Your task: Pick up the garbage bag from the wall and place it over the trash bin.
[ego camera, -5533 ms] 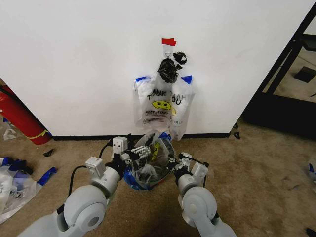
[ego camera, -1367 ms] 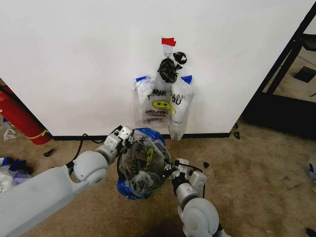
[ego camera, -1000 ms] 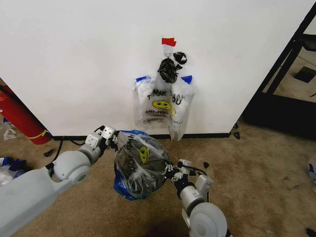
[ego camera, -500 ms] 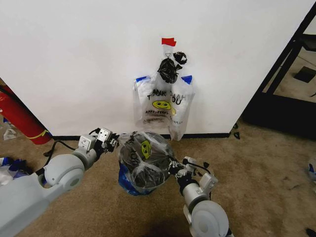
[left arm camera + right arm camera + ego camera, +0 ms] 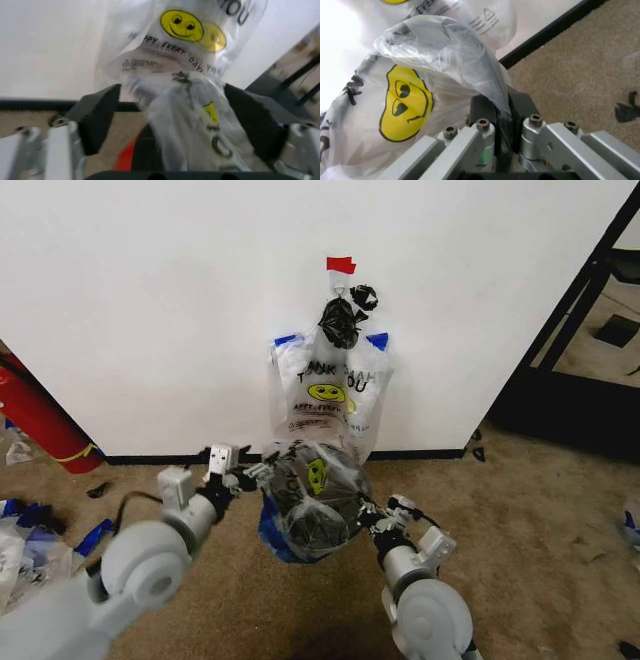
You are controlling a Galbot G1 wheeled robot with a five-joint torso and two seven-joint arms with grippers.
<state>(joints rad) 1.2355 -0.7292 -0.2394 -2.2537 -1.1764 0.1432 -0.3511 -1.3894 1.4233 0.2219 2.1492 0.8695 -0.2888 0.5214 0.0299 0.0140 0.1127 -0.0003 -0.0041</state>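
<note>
Nearest the robot, the right gripper (image 5: 368, 513) was down by the right side of the bin, and its wrist cam showed the fingers (image 5: 492, 112) pinched tight on a fold of the garbage bag (image 5: 315, 500). So that side was clamped. The left gripper (image 5: 247, 474) sat at the bag's left edge; in the left wrist view its jaws stood wide apart with the plastic bunched between them, not squeezed.

The bag itself, see-through with the yellow smiley, was ballooned over the top of the trash bin (image 5: 312, 530), whose dark mesh showed through the film. I couldn't tell how far down the rim the bag actually reached on the far side.

Behind that, more smiley bags (image 5: 332, 395) hung on the white wall (image 5: 150, 310) under a small black knotted bundle (image 5: 345, 315) and a red tab (image 5: 340, 265).

My read: this was the fitting step, stretching the mouth over the rim. The next move probably calls for the left jaws to grab the film and pull it down and outward, gently, since thin plastic tears easily.
</note>
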